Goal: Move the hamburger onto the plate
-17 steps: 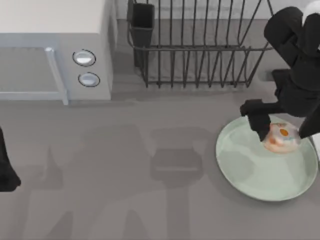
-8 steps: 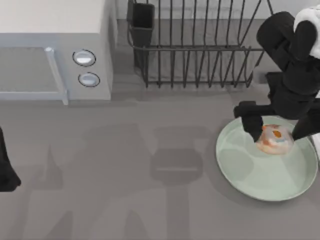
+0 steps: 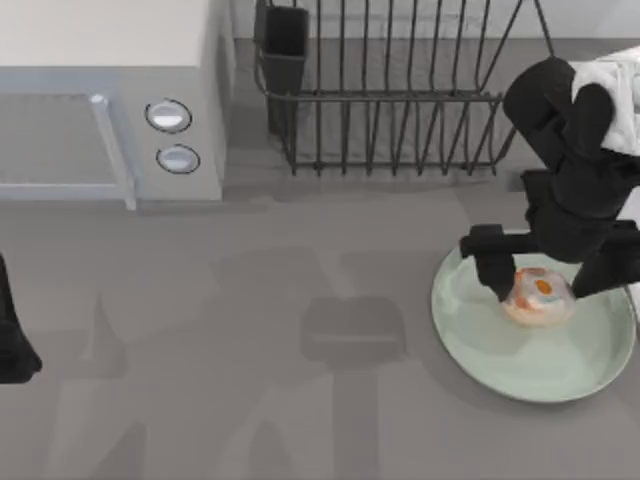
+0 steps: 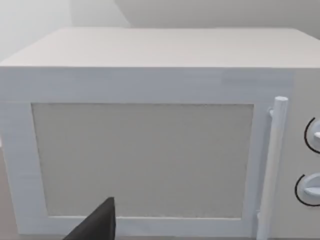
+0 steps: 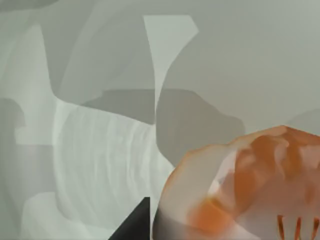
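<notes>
The hamburger (image 3: 540,293), a small tan bun with orange edges, is held just above the pale mint-green plate (image 3: 470,340) at the table's right, over the plate's far half. My right gripper (image 3: 548,272) is closed on it, one finger on each side of the bun. Seen from the right wrist, the hamburger (image 5: 250,185) is close up in the grip, over the plate (image 5: 95,165). My left arm (image 3: 10,340) is parked at the table's left edge.
A white microwave (image 3: 110,100) stands at the back left with its door shut, and it faces the left wrist camera (image 4: 145,150). A dark wire dish rack (image 3: 400,90) stands at the back, just behind the plate. Bare grey tabletop lies across the middle and front.
My right gripper has shifted left and toward the front with the hamburger, deeper over the plate, and its fingers have stayed closed on the bun. The left arm has not moved.
</notes>
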